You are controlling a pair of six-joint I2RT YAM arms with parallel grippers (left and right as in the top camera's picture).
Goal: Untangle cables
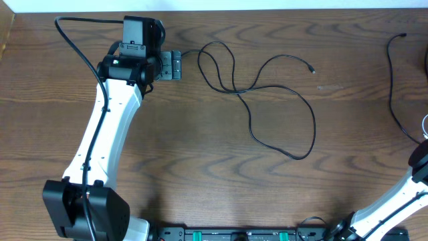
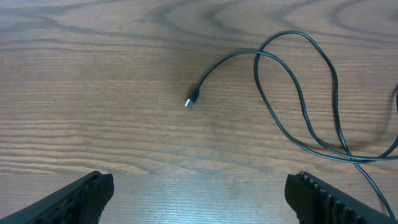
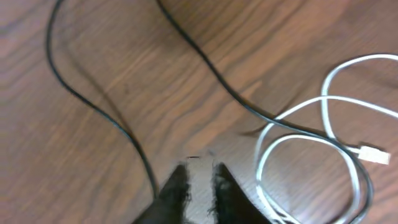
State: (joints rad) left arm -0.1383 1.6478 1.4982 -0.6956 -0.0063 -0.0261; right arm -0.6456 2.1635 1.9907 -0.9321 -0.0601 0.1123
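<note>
A thin black cable [image 1: 267,87] lies in loose loops at the table's middle, and its small plug [image 2: 191,99] lies ahead of my left gripper [image 2: 199,183]. That gripper is open and empty at the far left [image 1: 171,65]. A second black cable [image 1: 396,100] runs down the right side and crosses the right wrist view [image 3: 205,59]. A white cable [image 3: 298,134] lies coiled there with its connector [image 3: 373,154]. My right gripper [image 3: 200,174] is all but shut with nothing between its fingers, and the black cable passes just left of it.
The right arm [image 1: 401,201] comes in from the bottom right corner, and its gripper is past the overhead view's edge. A black rail [image 1: 234,234] runs along the front edge. The left arm's own thick cord [image 1: 77,43] arcs at the back left.
</note>
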